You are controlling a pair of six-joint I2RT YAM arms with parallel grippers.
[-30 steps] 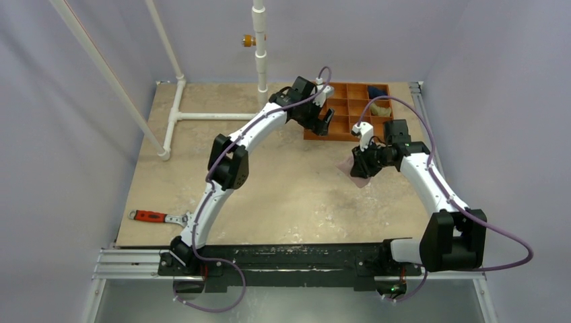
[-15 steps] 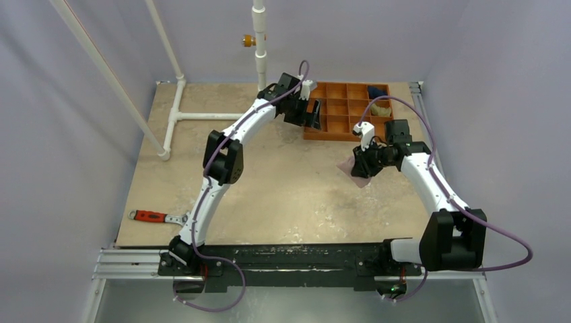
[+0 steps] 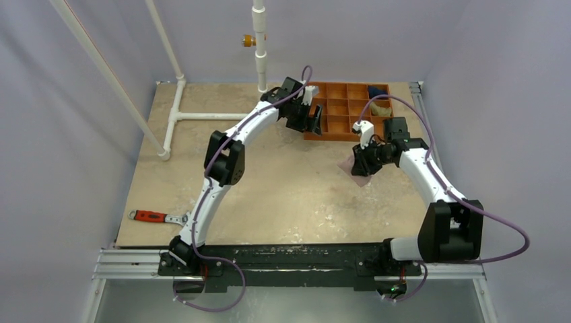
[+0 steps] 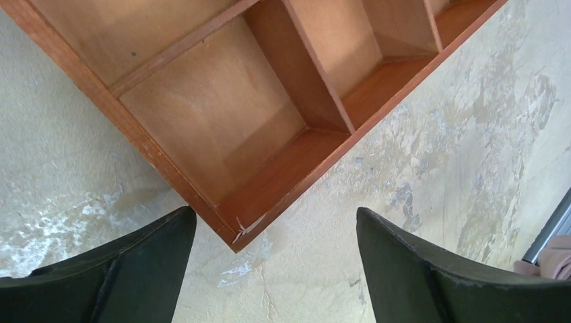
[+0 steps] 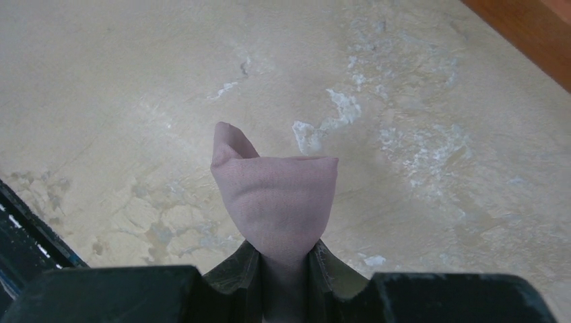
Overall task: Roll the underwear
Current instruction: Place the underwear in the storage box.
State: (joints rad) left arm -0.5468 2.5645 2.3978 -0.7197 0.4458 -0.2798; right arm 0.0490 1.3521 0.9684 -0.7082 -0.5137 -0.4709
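The underwear (image 5: 276,202), a pale dusty-pink cloth, is bunched into a folded lump and sticks out ahead of my right gripper (image 5: 284,269), which is shut on it. In the top view the underwear (image 3: 355,168) hangs at the right gripper (image 3: 361,161) just over the table, in front of the tray. My left gripper (image 4: 276,269) is open with nothing between its fingers. It hovers over the near left corner of the tray (image 4: 296,168). In the top view the left gripper (image 3: 314,120) sits at the tray's left edge.
The orange-brown compartment tray (image 3: 337,136) stands at the back right. A dark blue bundle (image 3: 377,91) and an olive-tan bundle (image 3: 382,108) lie in its right compartments. White pipes (image 3: 202,116) lie at the back left. A red-handled wrench (image 3: 151,216) lies near the front left edge.
My left gripper has drawn back leftward from above the tray to its near left corner. The right gripper still holds the underwear in almost the same place.
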